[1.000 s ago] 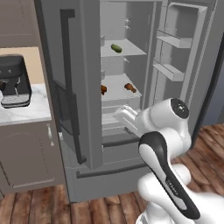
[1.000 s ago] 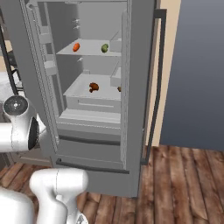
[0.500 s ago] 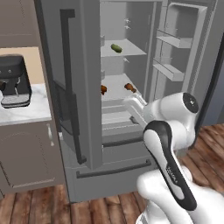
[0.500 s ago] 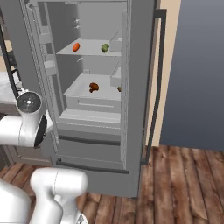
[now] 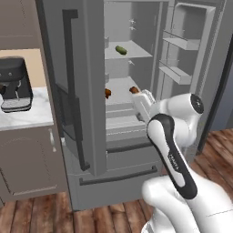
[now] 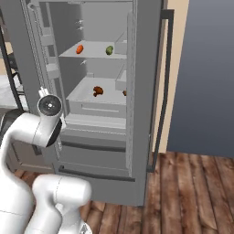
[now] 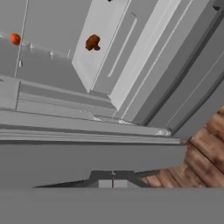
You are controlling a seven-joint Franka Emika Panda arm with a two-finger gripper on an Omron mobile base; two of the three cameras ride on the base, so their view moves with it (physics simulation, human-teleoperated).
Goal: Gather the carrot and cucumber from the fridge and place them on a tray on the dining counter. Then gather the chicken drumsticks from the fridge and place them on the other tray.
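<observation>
My tool (image 7: 112, 181) is fully closed, empty, facing the open fridge (image 5: 91, 68). Carrot (image 6: 79, 49) and cucumber (image 6: 109, 50) on upper shelf, carrot at 9 o'clock of cucumber. Drumsticks (image 6: 97, 91) on the shelf below, at 6 o'clock.

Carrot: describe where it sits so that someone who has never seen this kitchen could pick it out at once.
Look into the open fridge, at the upper shelf. Two small things lie there: the carrot is the one on the left. It is orange, while its neighbour, the cucumber, is green, and the brown drumsticks lie a shelf lower.
</observation>
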